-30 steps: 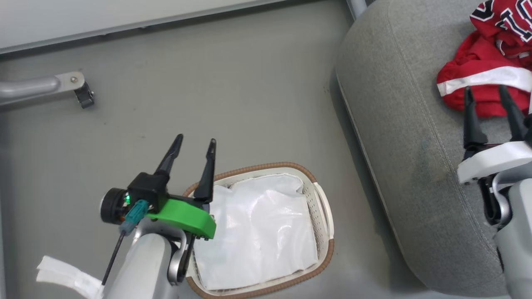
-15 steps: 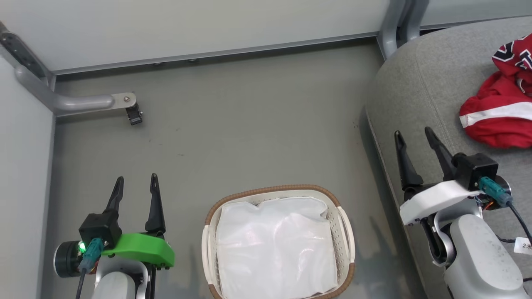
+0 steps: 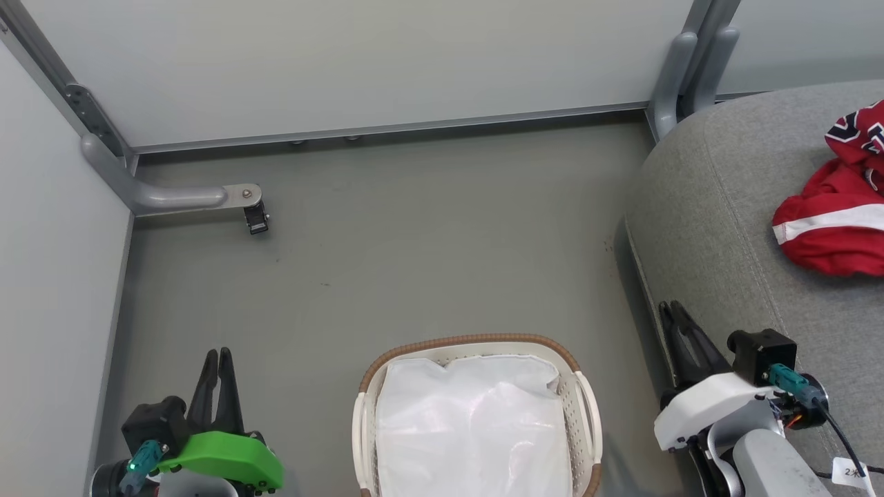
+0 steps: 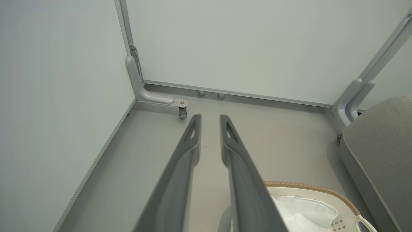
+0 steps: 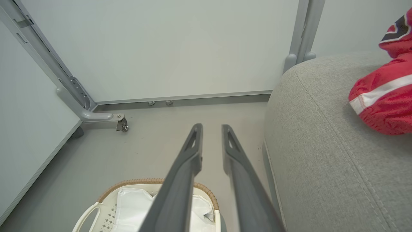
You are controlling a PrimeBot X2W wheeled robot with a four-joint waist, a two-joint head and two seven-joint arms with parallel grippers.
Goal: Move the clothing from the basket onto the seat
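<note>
The grey seat [image 3: 725,228] now bears the red jersey [image 3: 829,235], crumpled near its right edge. The basket [image 3: 469,339] on the floor shows a white liner [image 3: 476,428] inside. The right gripper [image 3: 671,310] has drawn well back from the jersey. It and the left gripper [image 3: 217,355] are closing their fingers on nothing. The move is not yet finished.
</note>
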